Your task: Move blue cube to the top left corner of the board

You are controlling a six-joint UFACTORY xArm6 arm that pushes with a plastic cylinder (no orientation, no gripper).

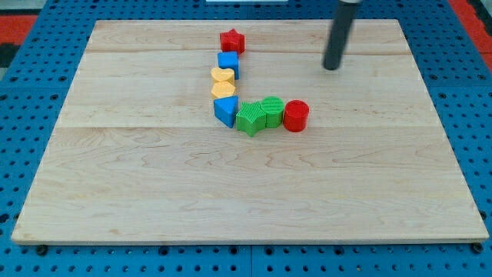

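While sitting btwn red star (232,41) & yellow blocks (223,82), blue cube (228,64) is touching both; my tip (331,67) hovering well apart, view's right. No pincer on rod, so nothing being held.

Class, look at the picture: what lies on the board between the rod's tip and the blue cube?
Nothing: in the camera view, bare board separates my tip at the view's right from the blue cube. The red star sits just above that line.

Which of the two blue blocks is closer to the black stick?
The blue cube, just below the red star. My tip is off to its right. The other blue block lies lower, beside the green ones.
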